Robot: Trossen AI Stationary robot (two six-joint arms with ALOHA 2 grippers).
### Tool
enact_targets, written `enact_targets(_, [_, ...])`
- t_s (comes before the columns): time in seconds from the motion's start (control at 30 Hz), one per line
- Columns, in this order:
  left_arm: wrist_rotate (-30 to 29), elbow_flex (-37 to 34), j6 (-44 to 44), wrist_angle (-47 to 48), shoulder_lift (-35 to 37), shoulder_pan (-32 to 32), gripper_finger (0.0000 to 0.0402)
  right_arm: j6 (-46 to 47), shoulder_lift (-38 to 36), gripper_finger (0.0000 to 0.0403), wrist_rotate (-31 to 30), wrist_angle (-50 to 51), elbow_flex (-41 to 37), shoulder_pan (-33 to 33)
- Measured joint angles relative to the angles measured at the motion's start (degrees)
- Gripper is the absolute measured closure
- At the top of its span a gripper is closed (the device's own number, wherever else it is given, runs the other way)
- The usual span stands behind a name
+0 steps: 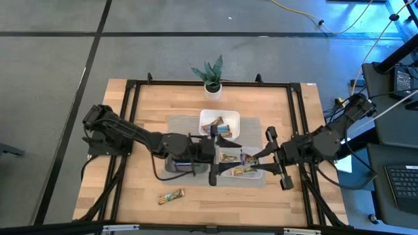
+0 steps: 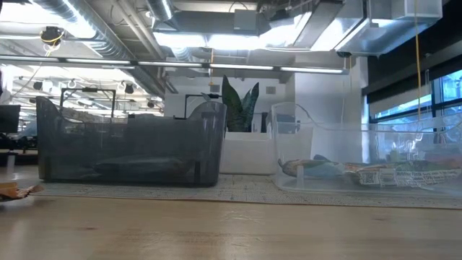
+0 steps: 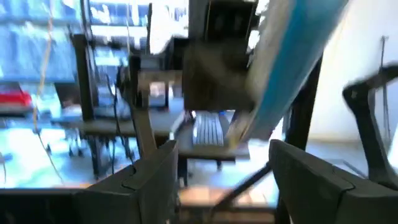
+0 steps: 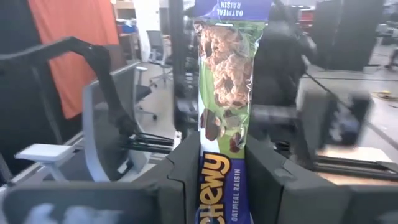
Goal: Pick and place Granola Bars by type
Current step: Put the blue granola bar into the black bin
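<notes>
My right gripper [image 1: 253,156] reaches in from the table's right, over the clear tray [image 1: 260,175], and is shut on a green-and-purple granola bar [image 4: 225,74]. My left gripper [image 1: 218,141] comes from the left and hangs over the clear tray. In its wrist view its fingers stand apart. The bar in my right gripper rises, tilted, just past them and shows there as a blue bar [image 1: 224,134]. Other bars lie in the white tray and in the clear tray [image 2: 375,173]. One loose bar [image 1: 171,196] lies flat on the wood. My left gripper: I cannot tell whether it touches that bar; the bar's lower end [image 3: 245,130] sits close to one fingertip [image 3: 280,152]. My right gripper pinches the bar's purple printed end [image 4: 217,180] between its two fingers [image 4: 183,168], across the bar's width, coming from the table's right. The bar sticks out past the fingers, lifted clear.
A dark tray [image 2: 130,148] stands left of the clear tray on a grey mat [image 1: 176,124]. A potted plant [image 1: 212,79] sits at the far edge. A black frame [image 1: 130,104] borders the tabletop. Bare wood lies along the near edge around the loose bar.
</notes>
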State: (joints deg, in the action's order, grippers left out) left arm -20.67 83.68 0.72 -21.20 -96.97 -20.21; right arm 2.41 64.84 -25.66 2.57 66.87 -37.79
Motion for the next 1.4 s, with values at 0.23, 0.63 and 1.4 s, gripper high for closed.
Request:
enact_targets(0.23, [-0.4, 0.0, -4.3, -5.2, 0.3, -2.0, 0.0159, -1.1, 0.2, 0.0297, -4.7, 0.6, 0.0, -1.3])
enact_targets(0.63, [0.7, 0.0, -2.9, -5.8, 0.2, -1.3, 0.0162, -2.9, 4.1, 0.0297, -4.8, -3.2, 0.0, -0.6])
enact_targets(1.4, [4.9, 0.0, -1.9, -6.9, 0.2, -1.7, 0.0164, -5.7, 6.9, 0.0297, -4.9, -8.8, 0.0, 1.1])
